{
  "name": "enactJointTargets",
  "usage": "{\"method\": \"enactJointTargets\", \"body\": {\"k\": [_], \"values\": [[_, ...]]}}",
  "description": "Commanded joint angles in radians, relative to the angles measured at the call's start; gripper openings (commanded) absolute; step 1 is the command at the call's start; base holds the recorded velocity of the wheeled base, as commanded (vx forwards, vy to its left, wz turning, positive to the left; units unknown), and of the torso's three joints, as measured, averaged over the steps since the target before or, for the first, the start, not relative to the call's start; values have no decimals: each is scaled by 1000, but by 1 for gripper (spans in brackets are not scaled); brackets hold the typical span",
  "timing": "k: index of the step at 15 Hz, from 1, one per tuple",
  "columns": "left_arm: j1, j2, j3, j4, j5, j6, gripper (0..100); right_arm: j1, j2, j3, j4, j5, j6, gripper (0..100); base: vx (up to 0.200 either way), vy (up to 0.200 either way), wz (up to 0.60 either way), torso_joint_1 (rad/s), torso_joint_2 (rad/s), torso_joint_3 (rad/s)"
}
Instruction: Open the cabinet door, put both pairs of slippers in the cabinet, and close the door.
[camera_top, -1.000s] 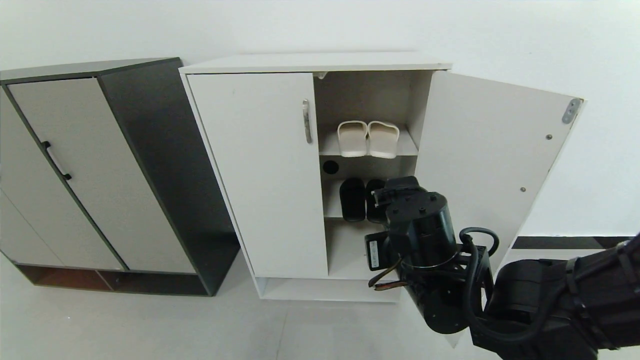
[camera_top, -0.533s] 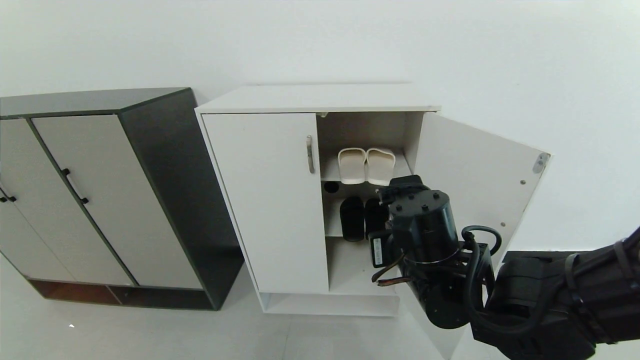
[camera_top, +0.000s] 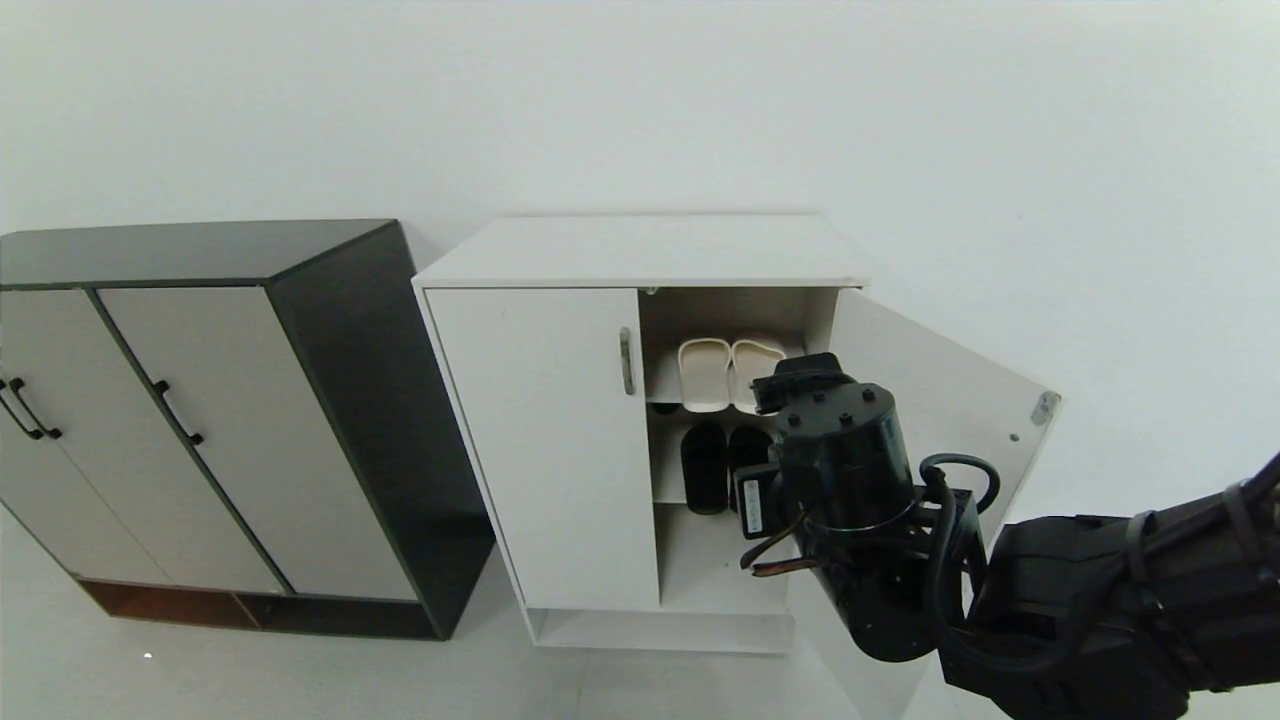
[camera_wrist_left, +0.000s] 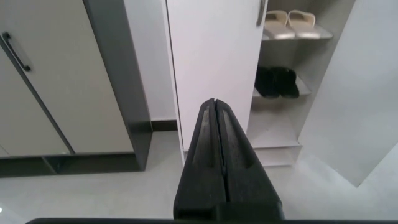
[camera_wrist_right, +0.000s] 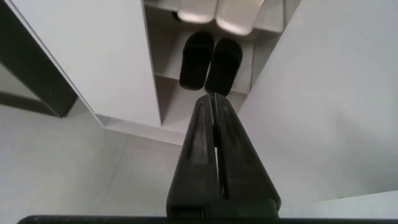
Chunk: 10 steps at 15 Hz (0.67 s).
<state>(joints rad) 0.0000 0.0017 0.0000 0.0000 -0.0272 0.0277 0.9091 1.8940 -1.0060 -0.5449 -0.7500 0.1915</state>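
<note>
White wall behind, white cabinet's (camera_top: 540, 440) right door (camera_top: 950, 400) open, white slippers (camera_top: 705, 372) on upper shelf, black slippers (camera_top: 705, 468) below; left gripper (camera_wrist_left: 214, 102) and right gripper (camera_wrist_right: 215, 98) jaws pressed together, empty; best swing right gripper behind door, push shut

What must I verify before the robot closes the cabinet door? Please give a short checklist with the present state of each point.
1. White slippers inside the cabinet: ok.
2. Black slippers inside, one level below the white pair: ok.
3. Slipper heels clear of the door line: cannot tell.
4. Right gripper shut and holding nothing: ok.
5. Left gripper shut and holding nothing: ok.
6. Right door closed: not ok, it stands wide open.
</note>
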Motion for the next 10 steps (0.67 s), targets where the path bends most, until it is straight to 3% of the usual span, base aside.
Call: {"method": "enactJointTargets", "body": {"k": [1, 10], "values": [[0, 0, 0, 0, 0, 0, 0, 1, 3, 0, 0, 0, 0, 0, 0, 0, 0, 178, -505, -325], [0, 0, 0, 0, 0, 0, 0, 1, 8, 0, -1, 0, 0, 0, 0, 0, 0, 214, -529, -313]]}}
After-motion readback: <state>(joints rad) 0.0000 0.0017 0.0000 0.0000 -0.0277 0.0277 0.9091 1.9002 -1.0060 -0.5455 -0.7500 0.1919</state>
